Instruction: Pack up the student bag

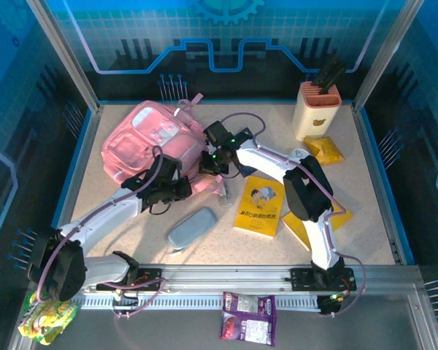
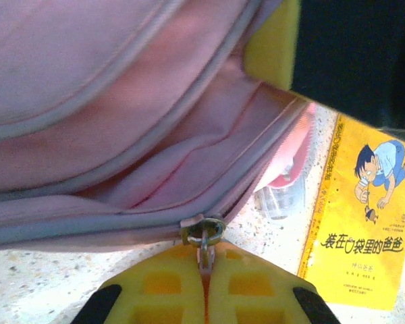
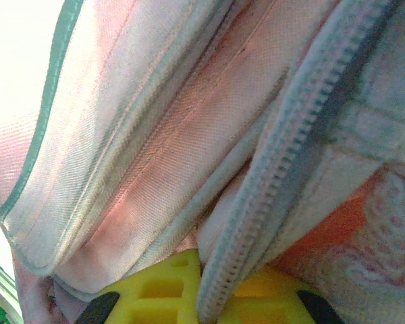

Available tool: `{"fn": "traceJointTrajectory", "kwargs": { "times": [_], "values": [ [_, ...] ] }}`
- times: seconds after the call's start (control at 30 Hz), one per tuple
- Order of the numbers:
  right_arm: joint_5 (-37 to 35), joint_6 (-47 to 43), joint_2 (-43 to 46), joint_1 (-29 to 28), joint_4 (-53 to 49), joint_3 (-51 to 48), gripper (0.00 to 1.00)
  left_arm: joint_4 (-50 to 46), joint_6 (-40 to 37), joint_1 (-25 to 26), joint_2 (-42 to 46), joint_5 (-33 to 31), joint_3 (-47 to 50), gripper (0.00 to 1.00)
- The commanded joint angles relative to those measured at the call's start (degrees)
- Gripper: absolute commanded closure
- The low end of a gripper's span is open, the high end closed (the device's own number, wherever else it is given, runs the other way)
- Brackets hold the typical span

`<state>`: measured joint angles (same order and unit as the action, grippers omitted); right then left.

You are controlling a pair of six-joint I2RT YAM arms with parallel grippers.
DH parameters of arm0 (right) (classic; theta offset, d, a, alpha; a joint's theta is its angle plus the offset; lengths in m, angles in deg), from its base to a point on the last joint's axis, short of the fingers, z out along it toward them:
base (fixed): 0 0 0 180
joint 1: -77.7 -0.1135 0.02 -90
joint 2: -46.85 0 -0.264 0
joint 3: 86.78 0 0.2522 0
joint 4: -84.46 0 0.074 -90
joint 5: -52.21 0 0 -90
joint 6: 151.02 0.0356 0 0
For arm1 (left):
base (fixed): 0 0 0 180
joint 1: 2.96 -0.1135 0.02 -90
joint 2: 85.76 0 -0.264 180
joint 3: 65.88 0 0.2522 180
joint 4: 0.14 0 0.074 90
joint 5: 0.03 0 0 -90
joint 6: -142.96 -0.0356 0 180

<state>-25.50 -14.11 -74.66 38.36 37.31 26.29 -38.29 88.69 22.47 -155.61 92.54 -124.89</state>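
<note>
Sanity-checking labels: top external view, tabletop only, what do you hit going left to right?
student bag → grey pencil case → yellow picture book → cream pen holder

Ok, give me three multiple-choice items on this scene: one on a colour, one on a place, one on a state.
1. The book cover is mainly: A. yellow B. green C. white
2. The pencil case lies: A. on the book B. on the table, nearer the arms' bases than the bag C. inside the bag
3. The left end effector is: A. open B. shut on the pencil case C. shut on the bag's zip pull

Key:
1 A: both the top and left wrist views show a yellow cover.
2 B: it rests on bare tabletop on the bag's near side.
3 C: the left wrist view shows the yellow fingers pinching the pull.
</note>
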Motion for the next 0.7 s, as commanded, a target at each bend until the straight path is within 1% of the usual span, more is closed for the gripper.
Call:
{"fn": "traceJointTrajectory", "kwargs": {
  "times": [0.0, 0.07, 0.3, 0.4, 0.5, 0.6, 0.67],
  "values": [
    [-3.37, -2.63, 2.29, 4.14, 2.77, 2.46, 1.00, -6.15, 0.51, -3.02, 4.73, -2.22, 1.82, 1.00],
    [-1.50, -4.36, 2.76, 4.82, 2.69, 2.89, 1.00, -6.86, 0.96, -4.97, 6.15, -2.23, 3.15, 1.00],
    [-1.18, -7.30, 5.14, 6.37, 0.90, 1.49, 1.00, -8.01, -0.05, -14.77, 8.06, -2.49, 4.80, 1.00],
    [-0.81, -7.98, 5.90, 6.50, 0.56, 0.65, 1.00, -8.33, -1.43, -18.99, 6.68, -3.29, 3.54, 1.00],
    [0.22, -8.24, 6.07, 6.50, 0.37, 0.38, 1.00, -8.03, -2.29, -22.02, 5.18, -5.26, 3.01, 1.00],
    [0.78, -8.55, 6.23, 6.49, 0.38, 0.23, 1.00, -6.78, -2.59, -25.34, 3.18, -4.81, 2.89, 1.00],
    [1.47, -8.92, 6.48, 6.42, 0.35, 0.01, 1.00, -5.78, -3.04, -26.69, 1.95, -5.38, 2.63, 1.00]
  ]
}}
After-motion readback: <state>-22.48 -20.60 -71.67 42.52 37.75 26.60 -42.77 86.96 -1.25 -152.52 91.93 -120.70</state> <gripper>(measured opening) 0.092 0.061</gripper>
